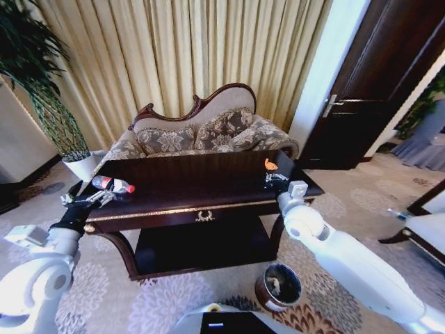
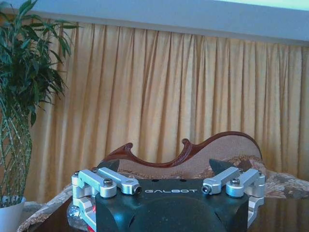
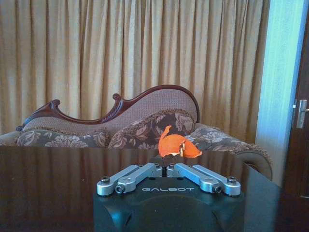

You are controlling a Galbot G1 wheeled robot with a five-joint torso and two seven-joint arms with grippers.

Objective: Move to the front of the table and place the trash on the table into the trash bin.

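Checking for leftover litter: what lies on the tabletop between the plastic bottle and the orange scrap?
Bare polished wood, in the head view: nothing lies between the clear red-capped plastic bottle and the small orange scrap held above the dark-brown wooden table.

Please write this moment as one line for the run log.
left gripper: open at bottle | right gripper: shut on orange scrap | bin: front of table

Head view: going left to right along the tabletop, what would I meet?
Left gripper → plastic bottle with its red cap → bare dark table → orange scrap, held up in the right gripper.
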